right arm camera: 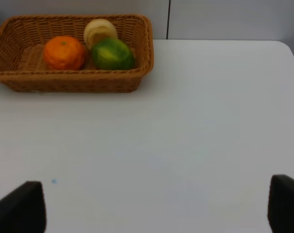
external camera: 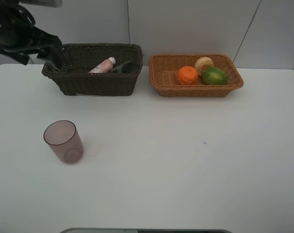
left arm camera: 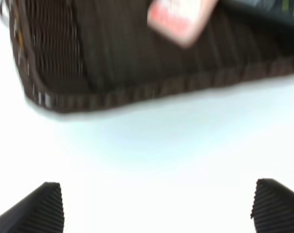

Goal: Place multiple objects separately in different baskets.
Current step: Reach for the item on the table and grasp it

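White worktop (external camera: 186, 160). Left end effector (external camera: 52, 62) released, empty, at the deep dark brown wicker basket (external camera: 96, 80) rim; small pink white-capped bottle (external camera: 103, 65) lies just inside, translucent mauve cup (external camera: 63, 141) stands well apart. Right end effector (right arm camera: 156, 208) released.

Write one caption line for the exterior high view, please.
Mauve cup alone on white table; bottles in dark basket, fruits in tan basket.
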`<state>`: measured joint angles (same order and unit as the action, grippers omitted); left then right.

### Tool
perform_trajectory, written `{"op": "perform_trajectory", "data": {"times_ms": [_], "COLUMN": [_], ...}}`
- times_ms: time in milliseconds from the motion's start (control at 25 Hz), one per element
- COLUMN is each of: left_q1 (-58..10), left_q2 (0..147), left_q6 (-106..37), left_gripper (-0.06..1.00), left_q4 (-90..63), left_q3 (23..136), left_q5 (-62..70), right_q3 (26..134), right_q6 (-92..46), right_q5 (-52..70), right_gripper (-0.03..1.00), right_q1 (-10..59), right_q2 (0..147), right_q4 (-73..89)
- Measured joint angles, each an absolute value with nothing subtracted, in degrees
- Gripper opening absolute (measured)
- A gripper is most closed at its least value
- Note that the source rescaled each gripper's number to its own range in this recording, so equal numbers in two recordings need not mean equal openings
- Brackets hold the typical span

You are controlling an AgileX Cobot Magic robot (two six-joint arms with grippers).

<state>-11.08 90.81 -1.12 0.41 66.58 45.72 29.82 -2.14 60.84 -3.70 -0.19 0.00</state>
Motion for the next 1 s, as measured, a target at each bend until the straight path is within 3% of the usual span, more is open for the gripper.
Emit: {"op": "perform_trajectory", "data": {"times_ms": [600, 1000], "left_q1": [-17.16, -17.43], "left_q2": [86.99, 87.59], "left_q6": [-13.80, -17.24], "left_gripper": [1.00, 1.00], "left_q4": [1.28, 0.00], "left_q3": [52.63, 49.80], "left_q5": [50.58, 44.78], "right_q3": [29.82, 29.82], "right_q6": [-2.14, -2.14], "right_q5": [60.84, 60.84], "right_gripper": [0.93, 0.93], "right_q1": [-3.70, -3.70], "right_q2": [-0.19, -0.19], "right_q4": [0.00, 0.00]}}
